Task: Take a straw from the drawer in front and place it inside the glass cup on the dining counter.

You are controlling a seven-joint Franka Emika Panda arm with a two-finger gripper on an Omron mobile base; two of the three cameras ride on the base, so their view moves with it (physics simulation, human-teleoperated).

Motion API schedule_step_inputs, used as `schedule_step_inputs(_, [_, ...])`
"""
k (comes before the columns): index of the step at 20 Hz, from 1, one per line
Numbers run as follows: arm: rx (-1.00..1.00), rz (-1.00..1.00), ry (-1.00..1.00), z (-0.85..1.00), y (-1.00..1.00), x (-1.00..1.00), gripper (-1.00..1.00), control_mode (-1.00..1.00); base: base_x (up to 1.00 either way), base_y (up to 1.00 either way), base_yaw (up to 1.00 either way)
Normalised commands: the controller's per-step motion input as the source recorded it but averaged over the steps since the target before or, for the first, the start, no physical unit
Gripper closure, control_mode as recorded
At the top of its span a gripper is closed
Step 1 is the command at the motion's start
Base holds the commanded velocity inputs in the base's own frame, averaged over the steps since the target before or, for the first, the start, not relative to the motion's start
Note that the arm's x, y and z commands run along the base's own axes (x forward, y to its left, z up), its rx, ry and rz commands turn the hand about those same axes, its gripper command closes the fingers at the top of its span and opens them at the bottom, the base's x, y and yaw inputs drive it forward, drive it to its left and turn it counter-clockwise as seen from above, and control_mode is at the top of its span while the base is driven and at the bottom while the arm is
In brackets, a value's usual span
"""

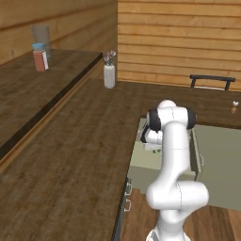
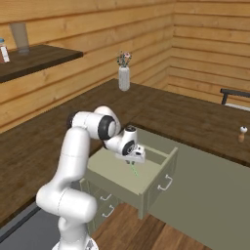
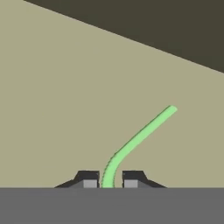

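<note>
Above drawer (image 2: 146, 181), straw between open fingers

The straw's (image 3: 135, 142) near end is running out of sight under the bottom band in the hand view, right between the fingertips (image 3: 89, 181), so actual contact is getting hard to call. In the left base view the arm is blocking most of the drawer (image 1: 141, 164)

White flower vase (image 1: 109, 75) stands on the long bench (image 1: 70, 155); grey glass (image 1: 41, 37) and red-brown jar (image 1: 40, 57) sit on the upper level; black chair (image 1: 212, 81) beyond.
</note>
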Motion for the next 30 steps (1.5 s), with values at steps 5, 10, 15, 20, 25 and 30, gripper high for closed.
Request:
schedule_step_inputs(5, [0.02, 0.0, -0.3, 0.98, 0.0, -0.84, 1.0, -1.0, 0.0, 0.0, 0.0])
schedule_step_inputs(10, [0.05, 0.0, -0.26, 1.0, 0.0, -0.44, 1.0, -1.0, 0.0, 0.0, 0.0])
schedule_step_inputs(15, [0.04, 0.0, -0.17, 1.0, 0.0, -0.02, 1.0, -1.0, 0.0, 0.0, 0.0])
schedule_step_inputs(20, [0.01, -0.01, -0.12, 1.0, 0.02, 0.11, 1.0, -1.0, 0.0, 0.0, 0.0])
schedule_step_inputs(25, [0.0, -0.05, -0.03, 1.0, 0.05, 0.08, 1.0, -1.0, 0.0, 0.0, 0.0])
schedule_step_inputs(30, [0.02, -0.09, 0.03, 1.0, 0.0, 0.0, 1.0, -1.0, 0.0, 0.0, 0.0])
